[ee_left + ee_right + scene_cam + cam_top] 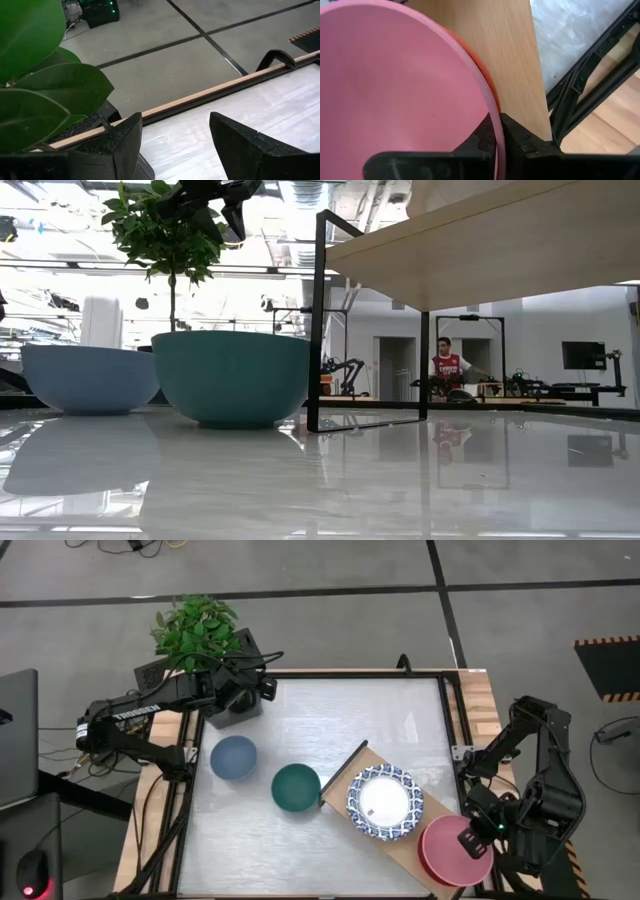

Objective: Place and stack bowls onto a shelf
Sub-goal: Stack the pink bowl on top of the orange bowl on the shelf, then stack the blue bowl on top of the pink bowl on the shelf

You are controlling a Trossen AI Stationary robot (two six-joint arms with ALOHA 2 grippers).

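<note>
The shelf point(345, 772) lies at a slant across the table point(330, 710), its long axis running from mid-table down to the near right corner. On it sits a stack of white bowls with blue rims point(385, 802), mouths up; how many, I cannot tell. At the shelf's right end the right gripper point(478, 837) pinches the rim of the pink bowl point(455, 850), which nests in a red bowl point(482, 75). 2 bowls rest on the table left of the shelf: slate blue point(233, 757) and dark green point(296, 787). The left gripper point(262, 688), fingers half open and empty, hovers by the plant pot point(230, 705).
</note>
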